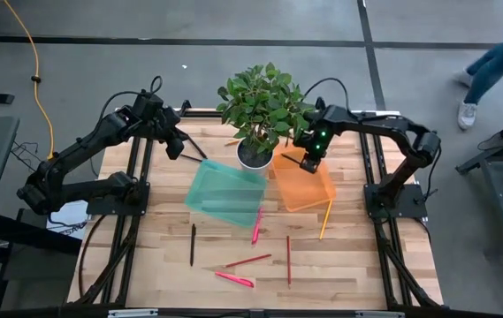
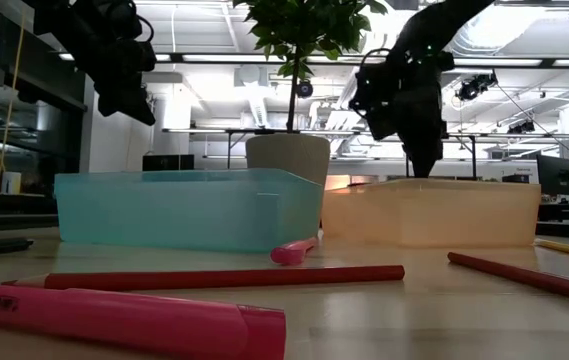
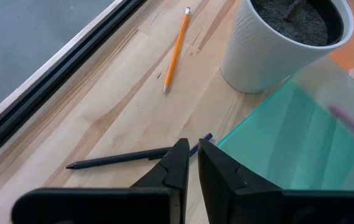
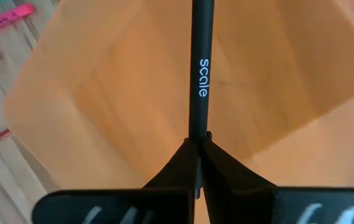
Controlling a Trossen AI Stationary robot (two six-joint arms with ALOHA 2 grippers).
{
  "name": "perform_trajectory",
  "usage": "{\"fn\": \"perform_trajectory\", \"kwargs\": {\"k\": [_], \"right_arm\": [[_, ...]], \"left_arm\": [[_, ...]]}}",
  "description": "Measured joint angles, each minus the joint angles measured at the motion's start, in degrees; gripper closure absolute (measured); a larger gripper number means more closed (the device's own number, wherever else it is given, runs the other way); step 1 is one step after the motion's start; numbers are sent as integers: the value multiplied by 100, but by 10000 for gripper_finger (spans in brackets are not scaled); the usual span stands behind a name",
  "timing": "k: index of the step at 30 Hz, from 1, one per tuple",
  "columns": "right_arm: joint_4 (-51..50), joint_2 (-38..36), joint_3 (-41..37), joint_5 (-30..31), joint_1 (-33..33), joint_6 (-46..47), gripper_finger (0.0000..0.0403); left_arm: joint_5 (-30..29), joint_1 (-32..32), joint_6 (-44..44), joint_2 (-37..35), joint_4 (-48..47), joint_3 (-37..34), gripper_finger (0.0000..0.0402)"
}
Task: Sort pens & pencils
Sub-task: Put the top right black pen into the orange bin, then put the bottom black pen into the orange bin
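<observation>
My right gripper (image 1: pixel 308 162) hangs over the orange tray (image 1: pixel 308 190), shut on a black pen (image 4: pixel 200 74) printed "scale". My left gripper (image 3: pixel 193 155) is shut and empty, well above the table's far left part (image 2: pixel 124 90). Under it a dark pen (image 3: pixel 121 157) lies flat on the wood beside the teal tray (image 1: pixel 226 194). A yellow pencil (image 3: pixel 175 53) lies near the white pot. Two pink pens (image 1: pixel 256 227) (image 1: pixel 233 279), a black pen (image 1: pixel 193 245), two red pencils (image 1: pixel 247 261) (image 1: pixel 288 261) and a yellow pencil (image 1: pixel 325 219) lie on the near half. My right gripper pinches the black pen near one end (image 4: pixel 199 130) between its two fingers. The fingers point down from above, and the pen lies crosswise to them, sticking out toward the tray's far left. It hangs over the orange tray's floor; its far end is outside the wrist view.
A potted plant (image 1: pixel 260 106) in a white pot (image 3: pixel 276 43) stands at the far middle, between the two grippers and touching both trays' far ends. The trays sit side by side mid-table. A person's legs (image 1: pixel 490 62) show on the floor beyond the table's right side.
</observation>
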Motion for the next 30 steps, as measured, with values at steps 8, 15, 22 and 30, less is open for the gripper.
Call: {"fn": "perform_trajectory", "kwargs": {"k": [8, 15, 22, 30], "right_arm": [[590, 0, -378, -23, 148, 317, 402], [598, 0, -380, -25, 143, 274, 363], [647, 0, -380, -15, 143, 260, 320], [882, -531, -373, 227, 15, 379, 318]], "left_arm": [[5, 0, -9, -2, 0, 0, 378], [11, 0, -35, -2, 2, 0, 378], [11, 0, -46, -1, 2, 0, 378], [141, 2, -44, 0, 2, 0, 378]]}}
